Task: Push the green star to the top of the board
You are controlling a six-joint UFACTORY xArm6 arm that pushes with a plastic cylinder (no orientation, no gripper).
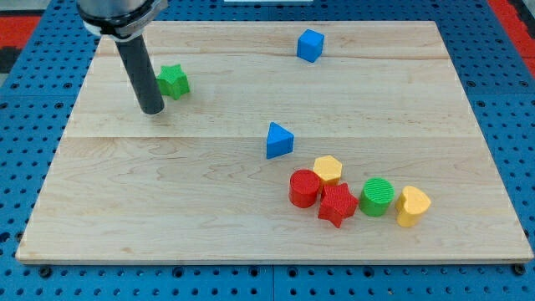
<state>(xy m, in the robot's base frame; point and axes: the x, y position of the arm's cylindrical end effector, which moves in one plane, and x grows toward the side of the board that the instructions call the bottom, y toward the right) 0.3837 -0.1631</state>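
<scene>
The green star lies on the wooden board in the upper left part, a little below the board's top edge. My dark rod comes down from the view's top left, and my tip rests on the board just below and to the left of the green star, close to it; I cannot tell whether they touch.
A blue cube sits near the top edge. A blue triangle lies near the middle. At the lower right cluster a red cylinder, a yellow hexagon, a red star, a green cylinder and a yellow block.
</scene>
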